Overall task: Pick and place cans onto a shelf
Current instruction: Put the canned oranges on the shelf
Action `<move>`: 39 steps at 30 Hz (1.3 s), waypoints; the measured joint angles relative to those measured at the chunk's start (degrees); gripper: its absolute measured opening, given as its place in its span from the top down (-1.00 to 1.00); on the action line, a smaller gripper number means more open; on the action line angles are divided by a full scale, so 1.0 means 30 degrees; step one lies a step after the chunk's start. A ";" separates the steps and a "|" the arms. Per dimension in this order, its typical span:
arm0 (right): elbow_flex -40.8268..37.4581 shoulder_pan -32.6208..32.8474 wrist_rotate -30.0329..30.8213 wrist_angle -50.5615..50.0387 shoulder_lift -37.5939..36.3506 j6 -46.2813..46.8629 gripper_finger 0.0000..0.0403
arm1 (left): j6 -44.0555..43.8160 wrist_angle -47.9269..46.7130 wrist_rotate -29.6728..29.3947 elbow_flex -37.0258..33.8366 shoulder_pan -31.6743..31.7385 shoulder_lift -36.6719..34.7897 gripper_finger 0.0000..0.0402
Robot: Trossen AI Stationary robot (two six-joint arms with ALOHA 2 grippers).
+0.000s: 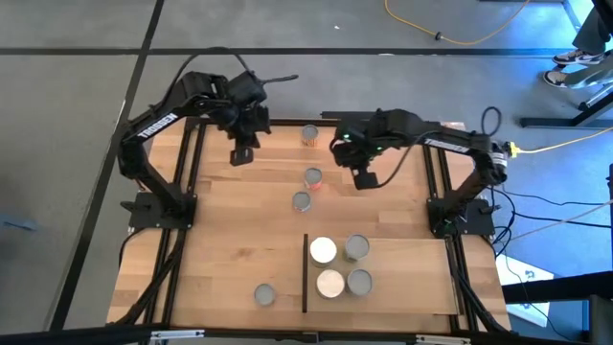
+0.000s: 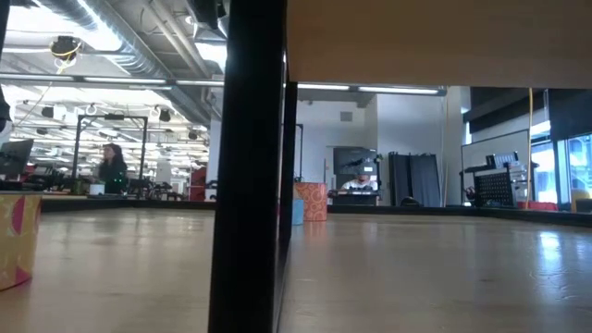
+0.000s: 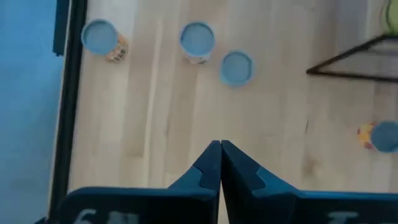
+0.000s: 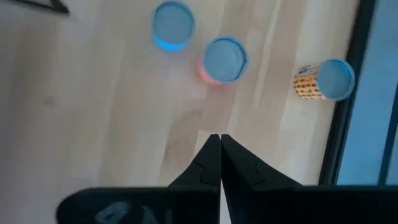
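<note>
The left gripper point(image 1: 243, 153) sits in the upper left of the high view, over bare tabletop, fingers pressed together with nothing between them; the left wrist view shows the two dark tips point(image 3: 220, 163) meeting at a point. The right gripper point(image 1: 364, 178) hangs just right of centre, up top, and it's pinched together too, also holding nothing, tips point(image 4: 219, 155) touching in its own wrist view.

Between the two arms there are three loose cans: one point(image 1: 309, 133) near the far edge of the table, one point(image 1: 313, 176) with a reddish side just left of the right gripper, and one point(image 1: 302, 201) right below that.

Down in the lower middle, the shelf point(image 1: 402, 278) lies flat with its dark strip point(image 1: 305, 273) along the left short edge. Four cans sit on it in a tight square next to the strip: two white-topped point(image 1: 323, 250) point(image 1: 330, 284) on the left and two grey-topped point(image 1: 356, 247) point(image 1: 359, 281) on the right. One more can point(image 1: 264, 294) stands off the shelf, lower left of the strip.

The low view mostly shows a black post point(image 2: 248, 166) and the room behind it.
</note>
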 joint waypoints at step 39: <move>-0.0015 0.0058 -0.0399 0.4685 0.6910 -0.6477 0.60 | 0.0446 -0.0108 -0.0565 -0.0047 -0.0015 -0.0291 1.00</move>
